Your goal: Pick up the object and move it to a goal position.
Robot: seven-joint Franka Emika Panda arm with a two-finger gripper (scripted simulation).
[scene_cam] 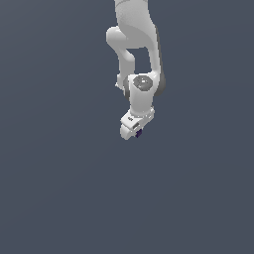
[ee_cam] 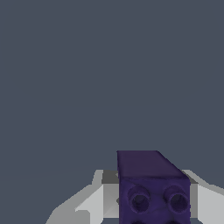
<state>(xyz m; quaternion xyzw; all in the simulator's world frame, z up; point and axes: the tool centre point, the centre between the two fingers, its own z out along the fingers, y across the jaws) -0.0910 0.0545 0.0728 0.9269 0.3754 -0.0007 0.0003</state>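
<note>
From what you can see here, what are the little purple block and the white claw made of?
It's a simulator render, so these are guesses. The purple block looks like moulded plastic: flat matte faces, sharp edges, round sockets like a toy brick. The claw looks like smooth white painted plastic or metal, without visible texture.

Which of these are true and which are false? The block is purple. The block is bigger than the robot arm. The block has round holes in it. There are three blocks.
1. The block is purple. True.
2. The block is bigger than the robot arm. False: in the exterior view it is a tiny speck at the gripper, far smaller than the arm.
3. The block has round holes in it. True: the wrist view shows round hollows on one face.
4. There are three blocks. False: only one block shows, sitting between the gripper's fingers.
</note>
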